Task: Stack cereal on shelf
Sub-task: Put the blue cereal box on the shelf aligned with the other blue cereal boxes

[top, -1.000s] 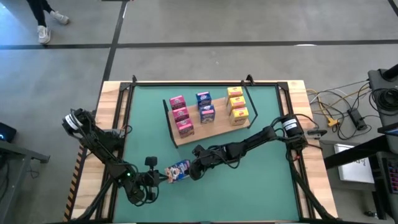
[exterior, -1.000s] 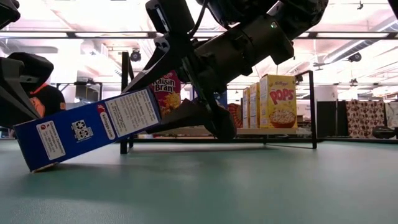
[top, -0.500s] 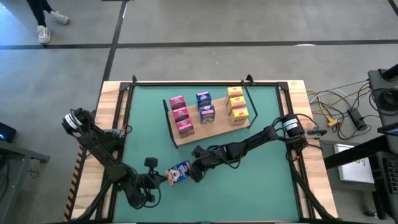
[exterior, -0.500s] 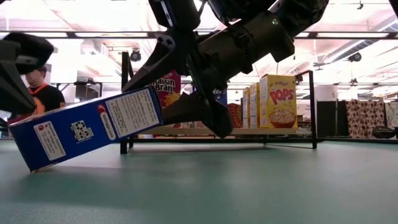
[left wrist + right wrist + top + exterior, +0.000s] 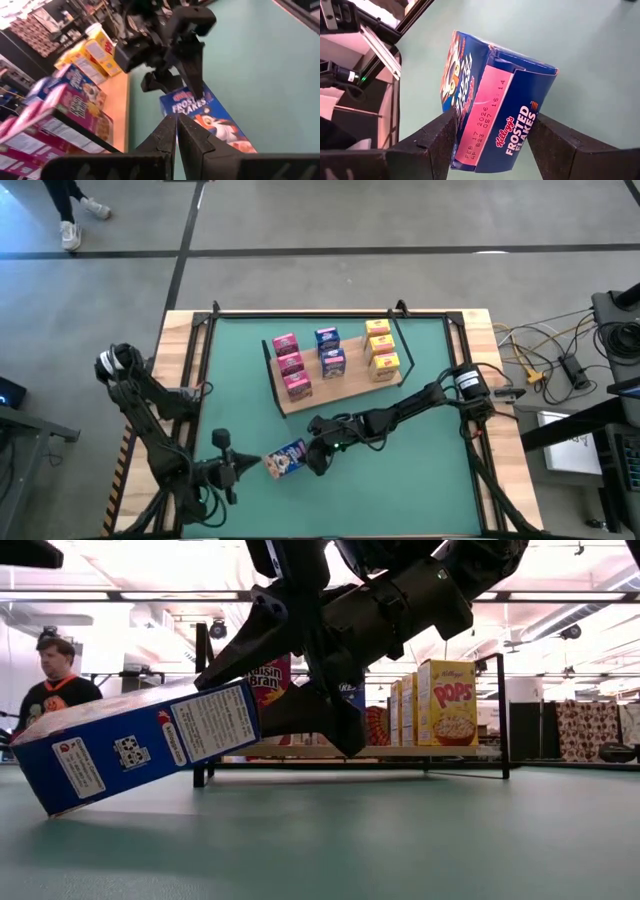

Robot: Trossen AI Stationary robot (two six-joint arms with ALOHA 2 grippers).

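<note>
Blue cereal box [image 5: 285,459] tilted, far end hidden by right end effector [image 5: 311,459]

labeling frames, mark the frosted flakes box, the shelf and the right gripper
frosted flakes box [image 5: 495,120]: right wrist view, pink end flap
shelf [image 5: 345,387]: high view, bare front edge of board
right gripper [image 5: 312,460]: high view, midway between fingertips

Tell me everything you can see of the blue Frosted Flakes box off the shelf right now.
The blue Frosted Flakes box is a small cardboard carton with white label panels and a pink top flap printed with a date. It lies tilted on the green mat, one end down and the other raised, in front of the shelf. The right tool grips its raised end, one finger on each side. The left tool is shut, just clear of it.
</note>
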